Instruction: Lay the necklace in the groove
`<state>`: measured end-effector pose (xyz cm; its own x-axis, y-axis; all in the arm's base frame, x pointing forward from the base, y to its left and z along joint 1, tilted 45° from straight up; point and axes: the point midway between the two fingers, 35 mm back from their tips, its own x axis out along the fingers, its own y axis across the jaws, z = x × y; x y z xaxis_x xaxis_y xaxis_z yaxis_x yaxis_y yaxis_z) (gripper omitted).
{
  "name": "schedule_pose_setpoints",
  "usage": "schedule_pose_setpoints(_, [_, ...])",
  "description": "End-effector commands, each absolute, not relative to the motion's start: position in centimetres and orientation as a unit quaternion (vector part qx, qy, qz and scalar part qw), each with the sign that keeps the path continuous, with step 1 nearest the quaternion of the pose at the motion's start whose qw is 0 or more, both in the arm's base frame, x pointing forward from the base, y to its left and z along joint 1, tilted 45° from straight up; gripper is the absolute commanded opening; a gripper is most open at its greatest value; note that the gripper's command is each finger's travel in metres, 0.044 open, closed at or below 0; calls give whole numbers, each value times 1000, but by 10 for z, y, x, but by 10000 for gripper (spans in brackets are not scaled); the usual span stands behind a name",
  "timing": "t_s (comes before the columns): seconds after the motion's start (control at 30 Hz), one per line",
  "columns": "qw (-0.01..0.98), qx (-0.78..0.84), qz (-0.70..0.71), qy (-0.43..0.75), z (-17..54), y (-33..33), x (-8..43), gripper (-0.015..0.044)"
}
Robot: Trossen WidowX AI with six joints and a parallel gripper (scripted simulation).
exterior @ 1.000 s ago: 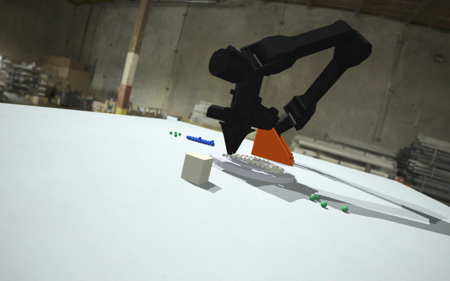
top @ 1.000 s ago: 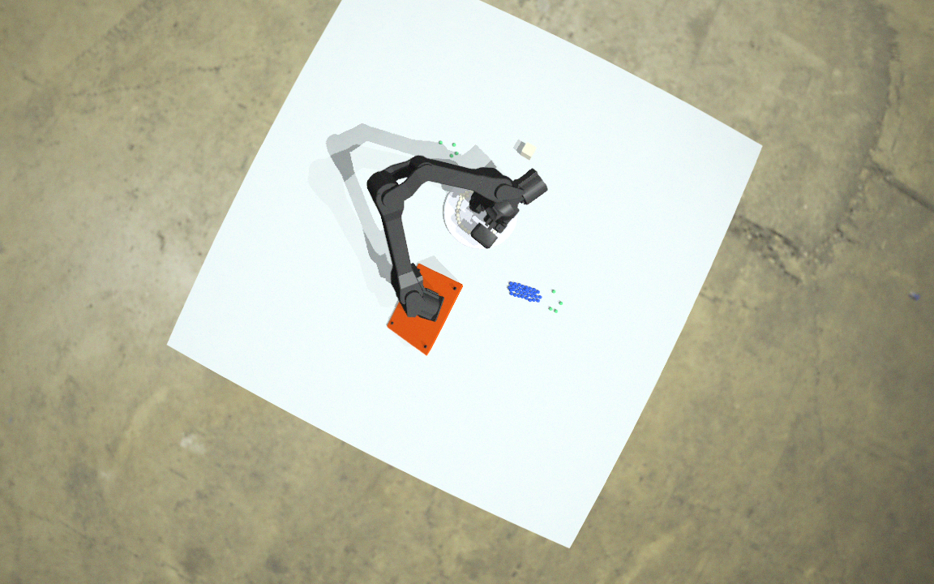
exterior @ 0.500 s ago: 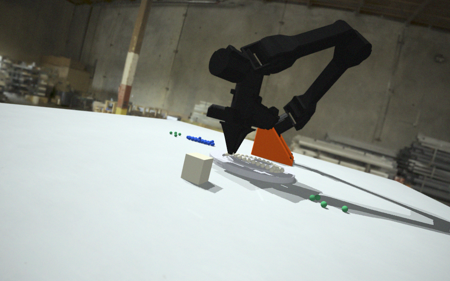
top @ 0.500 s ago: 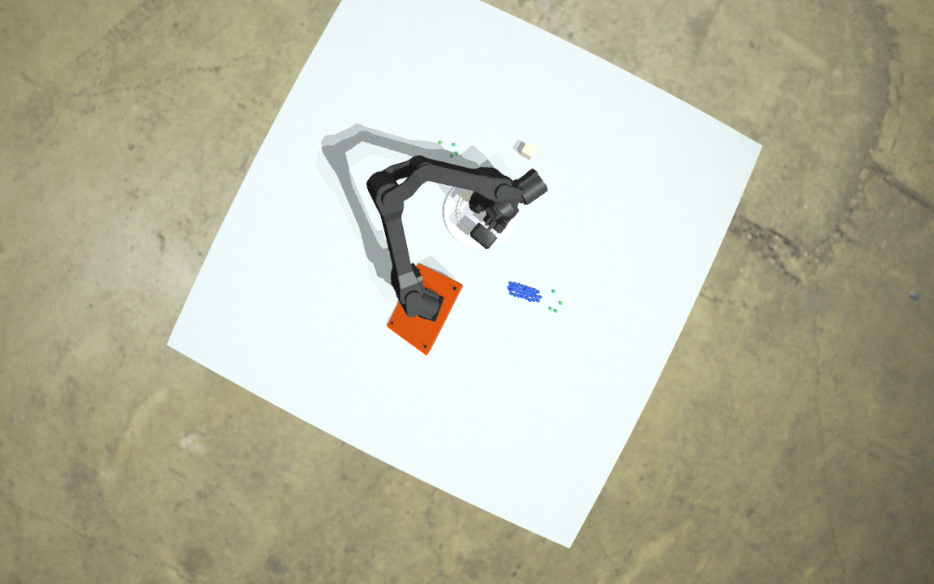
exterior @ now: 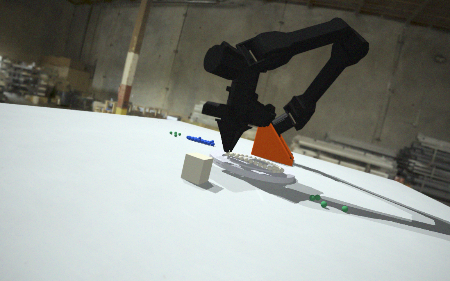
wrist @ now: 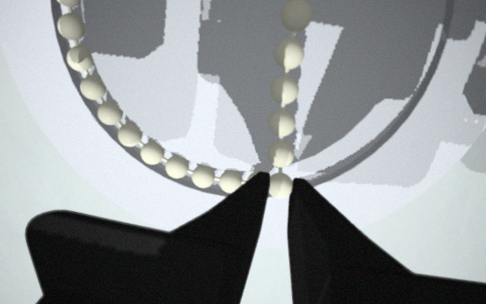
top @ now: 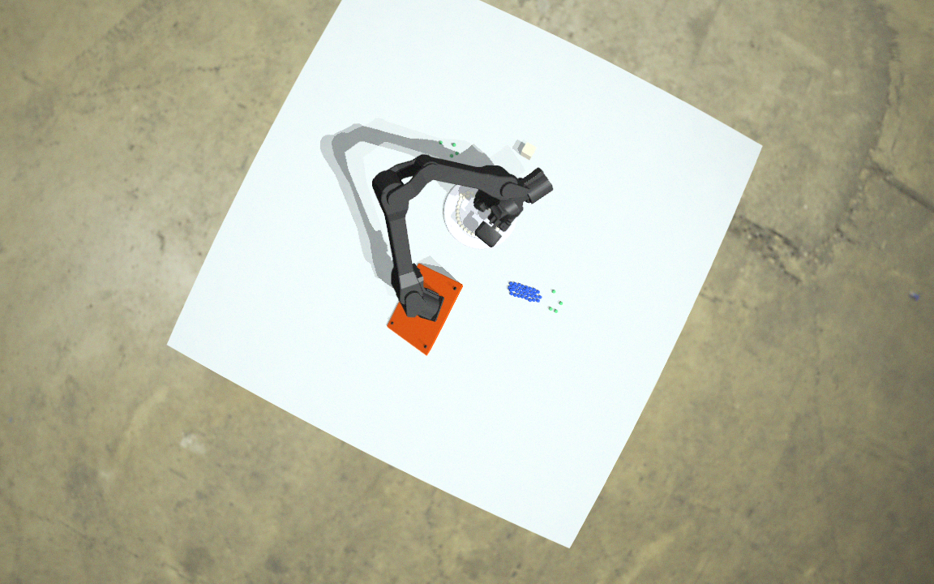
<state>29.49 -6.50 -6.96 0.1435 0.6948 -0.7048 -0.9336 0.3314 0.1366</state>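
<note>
The round white bead board (top: 448, 217) (exterior: 287, 178) (wrist: 32, 114) has a dark ring groove. The pearl bead necklace (exterior: 254, 162) (wrist: 152, 153) follows the groove along its left and lower-left part in the wrist view. From the fingertips, its other run goes straight up across the board's inner face. The groove's right side shows no beads there. My gripper (exterior: 228, 151) (wrist: 279, 185) is shut on a bead of the necklace, low over the groove at the bottom of the ring. The left finger partly hides the neighbouring bead. In the top view the arm covers part of the board.
A cream block (top: 528, 150) (exterior: 196, 168) stands near the board. A cluster of blue beads (top: 524, 292) (exterior: 200, 140) lies beyond it. Loose green beads (top: 560, 302) (exterior: 324, 204) lie in two groups. The orange base (top: 426, 337) (exterior: 270, 146) carries the arm.
</note>
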Motion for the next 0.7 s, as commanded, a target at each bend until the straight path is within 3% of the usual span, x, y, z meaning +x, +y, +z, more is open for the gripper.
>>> schedule_pose_setpoints(0.0, [737,-172,551,351,-70,-68,297,0])
schedule_pose_setpoints(0.37, [737,-172,551,351,-76,-62,298,0])
schedule_pose_setpoints(0.67, [737,-173,551,350,-74,-65,298,236])
